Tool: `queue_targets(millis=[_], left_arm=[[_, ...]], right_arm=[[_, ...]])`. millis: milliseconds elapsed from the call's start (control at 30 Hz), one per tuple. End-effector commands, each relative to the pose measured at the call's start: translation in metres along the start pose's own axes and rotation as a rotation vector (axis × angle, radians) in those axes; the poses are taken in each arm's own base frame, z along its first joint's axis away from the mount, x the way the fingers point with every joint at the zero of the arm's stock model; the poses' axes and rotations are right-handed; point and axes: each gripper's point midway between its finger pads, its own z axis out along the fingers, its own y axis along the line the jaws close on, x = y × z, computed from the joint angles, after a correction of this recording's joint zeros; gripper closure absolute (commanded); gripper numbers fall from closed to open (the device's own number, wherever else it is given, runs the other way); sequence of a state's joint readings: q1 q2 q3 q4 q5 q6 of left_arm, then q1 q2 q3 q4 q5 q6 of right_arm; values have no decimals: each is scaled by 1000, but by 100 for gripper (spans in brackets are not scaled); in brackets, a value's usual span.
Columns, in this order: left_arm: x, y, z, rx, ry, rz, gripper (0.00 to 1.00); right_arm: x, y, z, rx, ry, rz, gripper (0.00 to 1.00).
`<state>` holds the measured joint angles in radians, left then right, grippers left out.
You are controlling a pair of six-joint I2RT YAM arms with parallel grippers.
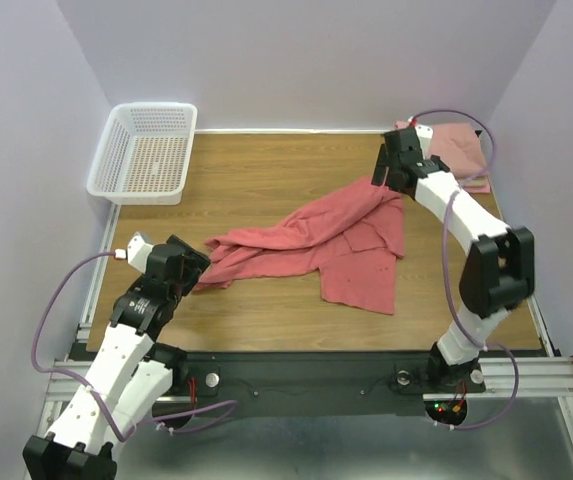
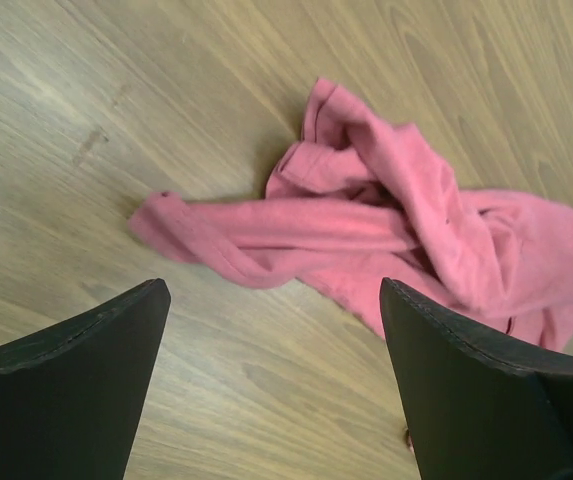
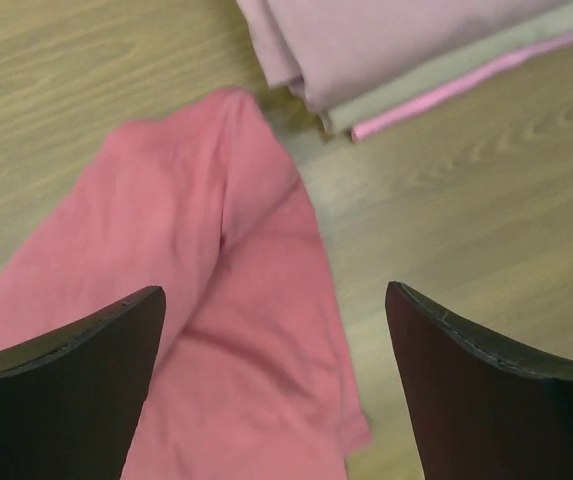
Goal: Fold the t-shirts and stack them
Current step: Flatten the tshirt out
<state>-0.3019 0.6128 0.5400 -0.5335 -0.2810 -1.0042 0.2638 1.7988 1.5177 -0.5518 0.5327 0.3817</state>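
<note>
A coral-red t-shirt (image 1: 326, 240) lies crumpled and stretched across the middle of the wooden table. Its bunched left end shows in the left wrist view (image 2: 386, 220), its right end in the right wrist view (image 3: 226, 330). My left gripper (image 1: 191, 268) is open and empty, just left of the shirt's left end. My right gripper (image 1: 391, 172) is open and empty, above the shirt's far right corner. A folded stack of paler pink and beige t-shirts (image 1: 461, 152) lies at the back right, and it also shows in the right wrist view (image 3: 406, 50).
A white plastic lattice basket (image 1: 146, 150) stands at the back left corner. The table (image 1: 266, 170) is walled on three sides. A metal rail (image 1: 316, 375) runs along the near edge.
</note>
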Motion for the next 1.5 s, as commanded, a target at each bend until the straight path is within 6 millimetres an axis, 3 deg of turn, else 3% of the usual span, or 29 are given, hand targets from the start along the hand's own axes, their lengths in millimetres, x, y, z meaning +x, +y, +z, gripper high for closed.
queue_targets(millis=[0,33,67,133,167,200,267,367,467,533,700,800,833,900,1200,1367,1400,1433,1467], left_arm=[[-17,4,-8,-49,-66,-48,1],[-17,0,-6,-30,-72,-56,2],[-11,5,-2,-31,-60,-53,2],[-7,7,3,-30,-57,-70,2],[-1,13,9,-46,-50,-73,1],[-1,14,10,-53,-52,-71,1],[-3,15,14,-61,-64,-86,1],[-9,13,21,-80,-92,-82,2],[-14,15,29,-121,-103,-75,4],[-10,21,37,-161,-91,-69,5],[2,27,50,-194,-43,-64,22],[-1,35,51,-234,-64,-67,41],[-2,37,50,-240,-70,-69,52],[-7,38,49,-246,-94,-71,61],[-4,53,60,-279,-90,-58,66],[-2,51,65,-257,-82,-53,80],[-1,48,66,-244,-79,-51,84],[-1,48,67,-240,-76,-54,100],[1,46,67,-230,-67,-48,100]], right_arm=[[-38,-15,-74,-109,-142,181,2],[-9,-17,-71,-130,-83,167,0],[8,-19,-74,-145,-53,190,0],[23,-28,-96,-201,-46,224,0],[77,-33,-98,-244,57,227,0],[77,-33,-98,-244,58,227,0],[117,-39,-111,-304,121,249,0],[155,-41,-127,-398,187,254,0],[175,-40,-141,-461,240,255,0],[184,-44,-147,-477,248,267,0],[207,-46,-151,-491,311,284,0],[221,-46,-151,-496,352,286,0],[225,-47,-150,-490,364,285,0],[228,-47,-151,-490,372,286,0],[236,-46,-155,-501,410,299,0],[243,-46,-154,-487,441,305,0],[243,-46,-153,-485,443,304,0],[243,-47,-152,-479,442,303,0],[243,-48,-150,-465,439,308,0]])
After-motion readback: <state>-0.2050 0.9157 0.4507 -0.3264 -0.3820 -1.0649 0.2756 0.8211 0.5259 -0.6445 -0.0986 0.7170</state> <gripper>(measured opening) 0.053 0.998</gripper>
